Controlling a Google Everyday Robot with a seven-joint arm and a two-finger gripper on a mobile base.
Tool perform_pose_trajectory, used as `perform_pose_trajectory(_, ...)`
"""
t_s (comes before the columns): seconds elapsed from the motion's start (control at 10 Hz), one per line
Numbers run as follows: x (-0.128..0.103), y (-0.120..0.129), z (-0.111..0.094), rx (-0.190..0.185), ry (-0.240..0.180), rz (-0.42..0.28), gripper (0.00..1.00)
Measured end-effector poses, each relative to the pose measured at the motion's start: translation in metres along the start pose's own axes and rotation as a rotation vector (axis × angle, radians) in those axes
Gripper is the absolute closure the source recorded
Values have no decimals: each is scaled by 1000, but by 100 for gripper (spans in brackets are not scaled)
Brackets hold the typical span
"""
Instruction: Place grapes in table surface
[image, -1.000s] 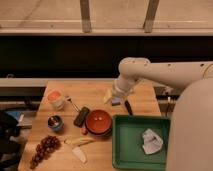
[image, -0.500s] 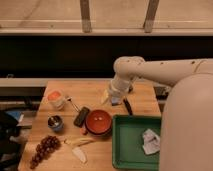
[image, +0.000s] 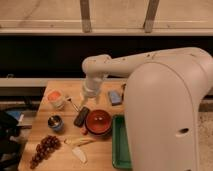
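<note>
The grapes (image: 44, 148), a long bunch of dark red-purple berries, lie on the table surface (image: 102, 161) near its front left corner. The table surface is a light tan wooden top. My gripper (image: 89, 100) hangs from the pale arm over the back middle of the table, above and just behind a black block (image: 81, 116) and the red bowl (image: 98, 121). It is well away from the grapes, which lie to its front left. Nothing shows in the gripper.
A white cup with an orange top (image: 56, 98) and a small metal cup (image: 55, 122) stand at the left. A blue item (image: 115, 97) lies behind the bowl. Pale peel pieces (image: 80, 142) and a small red item (image: 85, 131) lie in front. The green tray (image: 117, 145) is half hidden by my body.
The arm has swung left across the table, from over the blue item toward the black block. My body now covers most of the right side and the tray. The grapes have not moved.
</note>
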Motion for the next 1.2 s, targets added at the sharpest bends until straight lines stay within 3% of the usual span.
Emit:
perform_pose_trajectory(0.2,0,54,17,-18,32,-97,35)
perform_pose_trajectory(0.3,1,64,19,-22,37,-115,35)
perform_pose_trajectory(0.7,1,61,19,-16,37,-107,35)
perform_pose_trajectory(0.9,15,63,29,9,84,-101,35)
perform_pose_trajectory(1.2,35,92,50,0,130,-124,35)
